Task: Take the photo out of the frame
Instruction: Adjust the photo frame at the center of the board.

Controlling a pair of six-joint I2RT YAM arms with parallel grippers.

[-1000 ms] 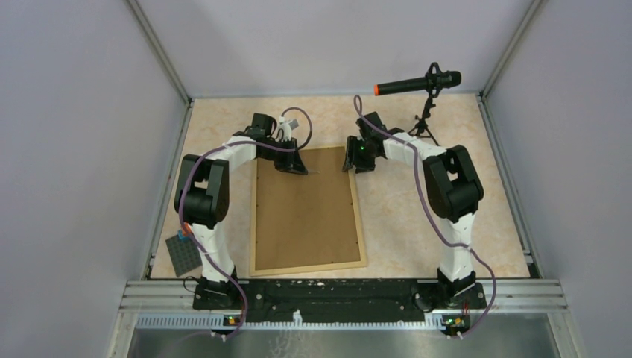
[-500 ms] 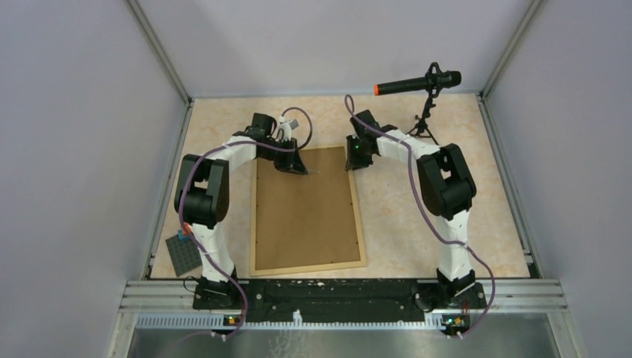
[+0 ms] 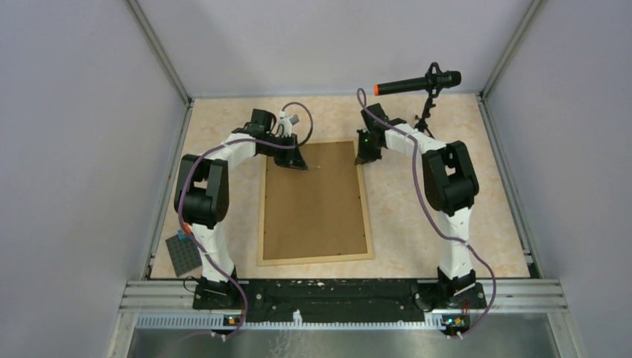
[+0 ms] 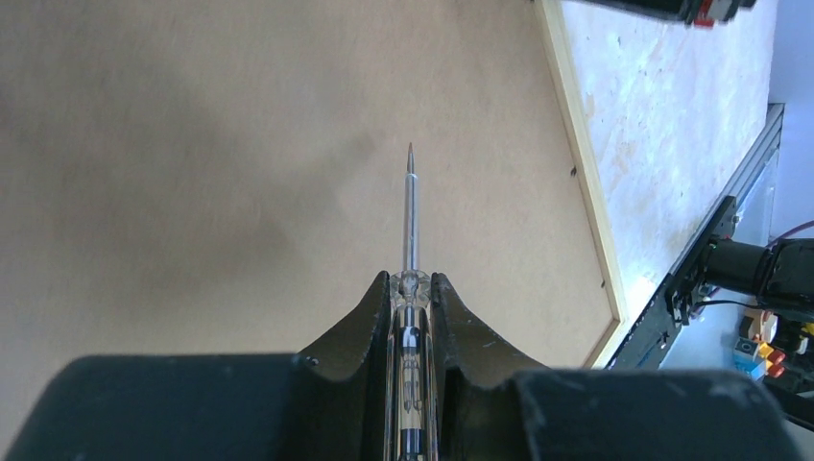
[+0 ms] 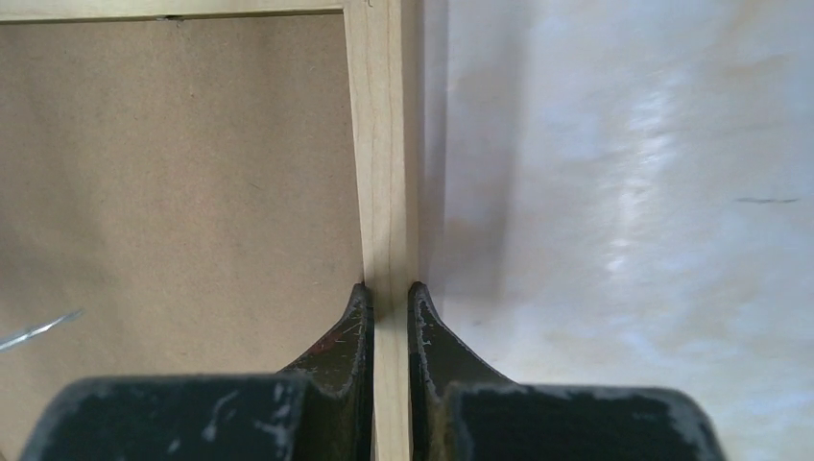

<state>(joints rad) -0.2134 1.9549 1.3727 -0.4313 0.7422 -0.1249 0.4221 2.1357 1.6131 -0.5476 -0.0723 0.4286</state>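
Note:
The frame (image 3: pixel 370 224) lies back side up on the table, its brown backing board (image 3: pixel 317 201) facing me. The photo is hidden under that board. My right gripper (image 3: pixel 365 155) is at the frame's far right corner. In the right wrist view it (image 5: pixel 389 288) is shut on the frame's light-wood right rail (image 5: pixel 382 144). My left gripper (image 3: pixel 293 160) hovers over the far left of the board. In the left wrist view it (image 4: pixel 411 280) is shut on a clear-handled screwdriver (image 4: pixel 410 211), whose tip points along the backing board (image 4: pixel 192 144).
A microphone (image 3: pixel 417 83) on a small tripod stands at the far right of the table (image 3: pixel 422 214). A dark grey studded baseplate (image 3: pixel 182 253) lies at the near left beside the left arm's base. Grey walls close in three sides.
My right gripper has shut on the frame's right rail. The frame has slid to the right and slightly away with it. My left gripper still holds the screwdriver.

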